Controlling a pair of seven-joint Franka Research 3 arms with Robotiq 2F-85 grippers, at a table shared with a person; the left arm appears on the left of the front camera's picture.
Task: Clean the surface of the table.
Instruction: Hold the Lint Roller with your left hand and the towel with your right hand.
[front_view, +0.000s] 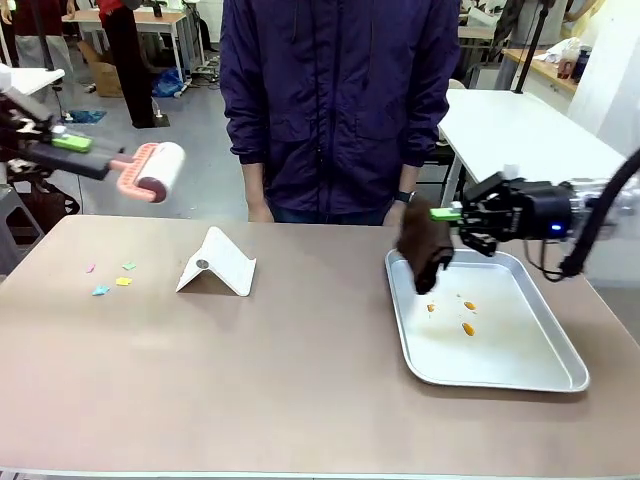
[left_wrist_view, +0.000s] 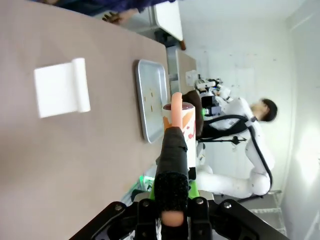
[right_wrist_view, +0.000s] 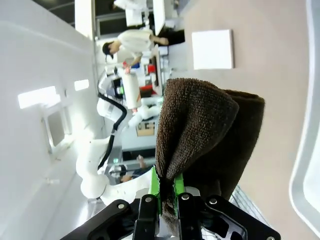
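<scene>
Brownish-tan table spans the foreground before a standing person. Left gripper, raised beyond the table's left end, pinches the handle of a pink lint roller. Right gripper pinches a brown cloth hanging over the far-left corner of the metal tray.

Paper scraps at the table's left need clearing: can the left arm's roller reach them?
Likely yes: the roller in the left gripper hovers near the scraps, with only bare table between.
</scene>
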